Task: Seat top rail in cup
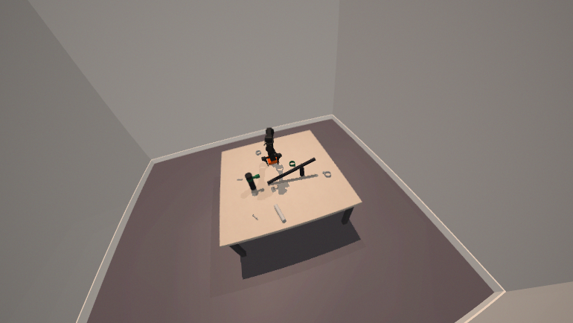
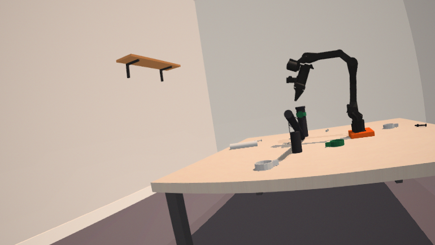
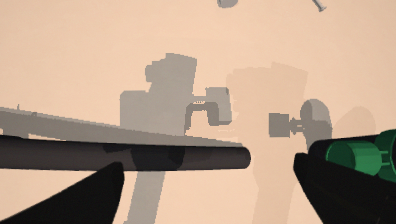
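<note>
The black rail (image 1: 290, 171) (image 2: 294, 122) (image 3: 75, 154) slopes down from the short post (image 1: 301, 171) (image 2: 296, 143). Its low end is at or near the table, short of the big post (image 1: 251, 184) (image 2: 303, 127) and outside the cup. The loop cap is too small to make out. The green rail-end cup (image 1: 257, 176) (image 2: 300, 114) (image 3: 354, 158) is on the big post's upper part, near its cap, facing the rail side. My gripper (image 1: 273, 164) (image 2: 295, 100) (image 3: 211, 166) is open and empty, high above the rail's low end, touching nothing.
A loose green band (image 1: 292, 163) (image 2: 335, 143) and grey bands (image 1: 327, 173) (image 2: 264, 165) (image 1: 258, 152) (image 2: 389, 126) lie on the table (image 1: 329, 200) (image 2: 213, 176). A white tube (image 1: 280, 213) (image 2: 243, 145) and a small bolt (image 1: 254, 216) (image 3: 320, 5) lie toward one edge.
</note>
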Controlling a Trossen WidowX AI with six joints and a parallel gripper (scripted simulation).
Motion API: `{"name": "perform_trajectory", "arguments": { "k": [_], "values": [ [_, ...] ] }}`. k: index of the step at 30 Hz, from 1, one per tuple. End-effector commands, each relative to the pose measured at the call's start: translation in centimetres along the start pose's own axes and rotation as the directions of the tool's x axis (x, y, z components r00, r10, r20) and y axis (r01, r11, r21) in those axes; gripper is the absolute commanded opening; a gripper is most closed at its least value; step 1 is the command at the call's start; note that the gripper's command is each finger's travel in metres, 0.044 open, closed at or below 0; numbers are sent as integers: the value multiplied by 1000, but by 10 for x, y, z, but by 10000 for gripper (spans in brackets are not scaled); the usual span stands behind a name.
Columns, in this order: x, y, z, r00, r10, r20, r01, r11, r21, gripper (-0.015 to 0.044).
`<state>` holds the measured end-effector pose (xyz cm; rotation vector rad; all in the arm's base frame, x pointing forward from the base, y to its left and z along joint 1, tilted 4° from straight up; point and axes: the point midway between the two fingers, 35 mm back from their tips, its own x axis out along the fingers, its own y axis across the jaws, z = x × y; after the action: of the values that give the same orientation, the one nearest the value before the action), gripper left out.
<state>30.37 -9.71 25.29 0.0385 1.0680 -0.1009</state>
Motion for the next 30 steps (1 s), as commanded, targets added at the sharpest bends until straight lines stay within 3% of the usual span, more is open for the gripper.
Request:
{"name": "perform_trajectory", "arguments": {
  "k": [1, 4, 7, 12, 30],
  "values": [
    [26, 10, -4, 993, 31, -115, -70, 933, -354, 440],
    [46, 19, -8, 976, 52, -211, -174, 769, -615, 440],
    [65, 29, -14, 950, 67, -305, -294, 523, -800, 440],
    [91, 43, -25, 896, 79, -436, -442, 76, -894, 440],
    [92, 44, -25, 894, 79, -441, -446, 57, -893, 440]
  ]
}}
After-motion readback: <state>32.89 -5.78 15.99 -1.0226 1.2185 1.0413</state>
